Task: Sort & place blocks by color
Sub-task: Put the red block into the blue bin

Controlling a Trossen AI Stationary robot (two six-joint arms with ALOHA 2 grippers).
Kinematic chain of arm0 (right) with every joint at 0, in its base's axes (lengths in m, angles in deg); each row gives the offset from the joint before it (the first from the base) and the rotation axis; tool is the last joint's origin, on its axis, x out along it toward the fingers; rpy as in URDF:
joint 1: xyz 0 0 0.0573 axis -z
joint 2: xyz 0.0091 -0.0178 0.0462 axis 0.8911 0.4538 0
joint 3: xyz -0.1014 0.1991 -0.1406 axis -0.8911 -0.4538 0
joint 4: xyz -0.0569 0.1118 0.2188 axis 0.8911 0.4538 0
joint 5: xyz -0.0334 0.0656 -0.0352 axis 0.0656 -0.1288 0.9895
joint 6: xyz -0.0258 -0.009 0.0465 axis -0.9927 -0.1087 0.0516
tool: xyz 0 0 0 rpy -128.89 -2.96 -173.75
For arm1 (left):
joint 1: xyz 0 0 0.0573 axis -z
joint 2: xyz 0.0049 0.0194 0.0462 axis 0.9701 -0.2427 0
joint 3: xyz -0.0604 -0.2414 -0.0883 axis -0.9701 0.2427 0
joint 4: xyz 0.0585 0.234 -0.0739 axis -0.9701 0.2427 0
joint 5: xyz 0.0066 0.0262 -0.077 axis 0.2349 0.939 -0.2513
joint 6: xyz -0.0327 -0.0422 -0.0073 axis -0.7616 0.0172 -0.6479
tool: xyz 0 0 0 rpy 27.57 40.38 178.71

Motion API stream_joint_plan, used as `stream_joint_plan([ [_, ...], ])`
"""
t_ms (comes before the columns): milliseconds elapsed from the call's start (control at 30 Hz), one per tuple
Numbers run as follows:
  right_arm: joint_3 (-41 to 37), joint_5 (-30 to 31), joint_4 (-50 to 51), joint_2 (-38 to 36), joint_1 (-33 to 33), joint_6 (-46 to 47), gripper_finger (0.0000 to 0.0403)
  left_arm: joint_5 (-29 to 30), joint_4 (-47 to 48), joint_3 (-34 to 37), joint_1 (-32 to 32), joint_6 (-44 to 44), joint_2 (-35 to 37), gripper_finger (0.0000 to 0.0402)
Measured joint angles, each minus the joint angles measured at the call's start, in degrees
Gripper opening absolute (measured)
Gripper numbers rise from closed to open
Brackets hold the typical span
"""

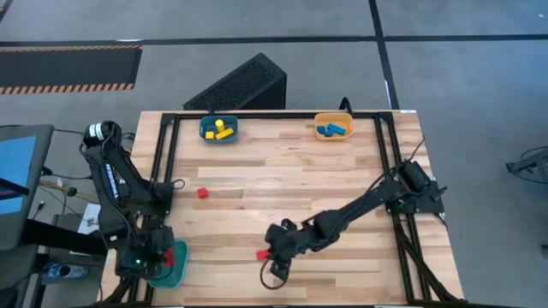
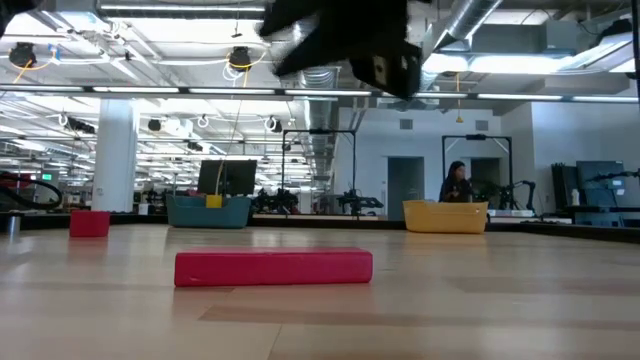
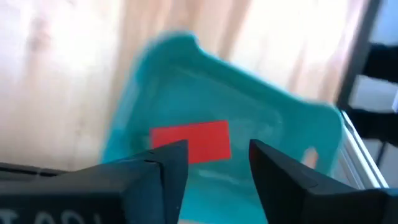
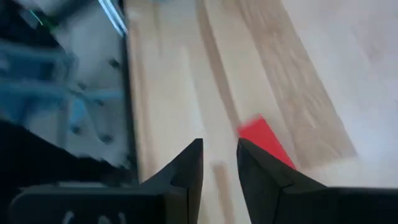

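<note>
The left gripper (image 3: 214, 165) hangs over the teal bin (image 1: 175, 267) at the table's near left corner, its fingers apart and empty, with a red block (image 3: 191, 141) lying in the bin below them. The right gripper (image 4: 219, 163) is well above the table near the front middle, fingers slightly apart and holding nothing, just beside a red bar (image 2: 273, 268) on the wood. A small red cube (image 1: 203, 193) sits farther left.

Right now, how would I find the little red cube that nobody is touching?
Start at the wooden table and look at its left half, between the teal bin with yellow blocks at the far edge and the left pincer over another teal bin. The small red cube sits alone on bare wood. The other loose red block, a bar, lies by the right pincer.
</note>
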Motion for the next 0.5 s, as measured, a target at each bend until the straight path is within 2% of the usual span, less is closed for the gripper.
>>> stream_joint_plan([
  [200,0.0,0.6,2.9,0.4,-2.0,-7.4,0.0176,-2.0,5.0,0.0,-6.7,3.9,0.0,0.0172],
  [300,0.1,4.3,4.3,2.2,-2.8,-16.7,0.0217,-4.9,7.3,-0.5,-10.5,7.0,0.1,0.0174],
  [400,-0.1,7.5,5.0,3.9,-2.8,-26.1,0.0254,-7.0,7.5,-0.6,-12.7,5.4,0.1,0.0174],
  [500,0.0,6.9,2.3,6.1,-1.4,-28.4,0.0275,-8.0,7.1,-0.6,-12.9,1.6,0.1,0.0174],
])
